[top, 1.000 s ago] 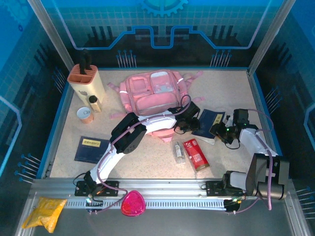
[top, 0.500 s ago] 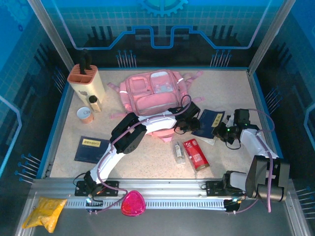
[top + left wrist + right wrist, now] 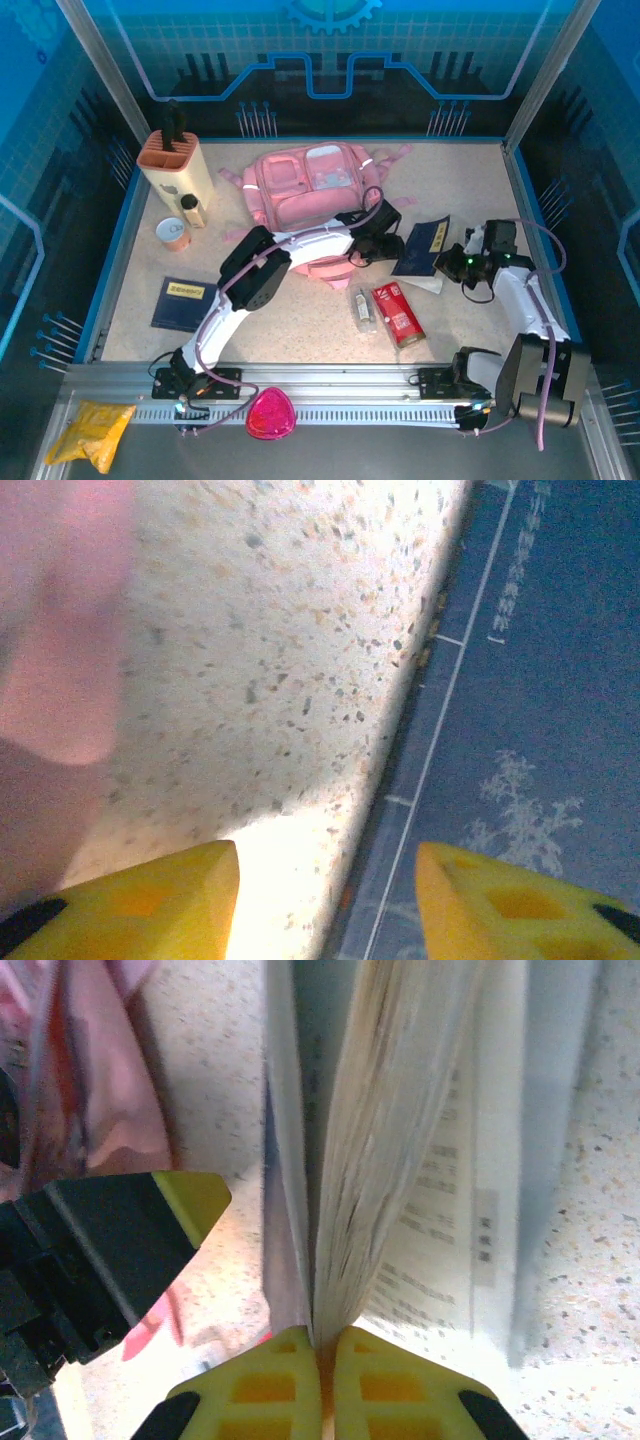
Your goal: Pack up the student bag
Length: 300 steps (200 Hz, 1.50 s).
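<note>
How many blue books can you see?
2. One blue book lies flat at the front left; the other book is right of the pink bag, pinched by the right tool. More may be hidden.

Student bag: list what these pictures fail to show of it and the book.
Top external: the left arm covers the student bag's near edge.
Left wrist: the bag is a pink blur at the left edge.
Right wrist: the book's print is unreadable; the top edge crops it.

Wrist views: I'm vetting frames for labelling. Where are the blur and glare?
Left wrist: the pink bag is a soft blur, the speckled table crisper, with glare by the left end effector. Right wrist: the book has fairly sharp pages; the table whitens at bottom right.
</note>
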Each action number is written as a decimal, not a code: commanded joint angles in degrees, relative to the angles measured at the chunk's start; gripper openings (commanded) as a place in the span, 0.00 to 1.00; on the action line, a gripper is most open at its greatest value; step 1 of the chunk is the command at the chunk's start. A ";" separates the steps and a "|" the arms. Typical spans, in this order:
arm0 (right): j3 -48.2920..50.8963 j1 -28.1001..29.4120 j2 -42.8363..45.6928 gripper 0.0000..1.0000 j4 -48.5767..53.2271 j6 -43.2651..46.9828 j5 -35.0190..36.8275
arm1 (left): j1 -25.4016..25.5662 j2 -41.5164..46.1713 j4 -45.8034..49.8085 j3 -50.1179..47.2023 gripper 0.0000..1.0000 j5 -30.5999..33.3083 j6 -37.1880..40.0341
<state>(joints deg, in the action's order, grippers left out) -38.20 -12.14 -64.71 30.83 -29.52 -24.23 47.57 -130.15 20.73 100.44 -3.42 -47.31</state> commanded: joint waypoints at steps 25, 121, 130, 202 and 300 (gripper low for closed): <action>-6.86 -0.85 4.86 0.05 3.38 0.69 -8.89 | -4.50 19.81 -13.80 -15.78 0.61 -5.07 -3.01; -14.63 10.61 6.23 0.00 -6.08 -8.56 -18.55 | -9.31 34.26 -33.31 -37.00 0.85 -9.83 -18.85; -14.63 11.73 5.23 0.00 -8.91 -10.51 -19.77 | -9.72 34.02 -34.20 -37.25 0.88 -10.15 -20.01; -10.94 17.95 -1.41 0.00 -27.57 -18.04 -19.51 | -12.92 33.97 -50.15 -39.34 0.78 -14.97 -22.43; -8.59 14.83 -2.70 0.00 -23.96 -12.73 -19.16 | -13.75 36.61 -54.53 -42.09 0.51 -17.54 -21.50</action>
<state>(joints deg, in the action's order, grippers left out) -47.35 3.75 -66.89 7.57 -45.39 -42.33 34.24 -96.55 -30.13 58.74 -18.13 -70.24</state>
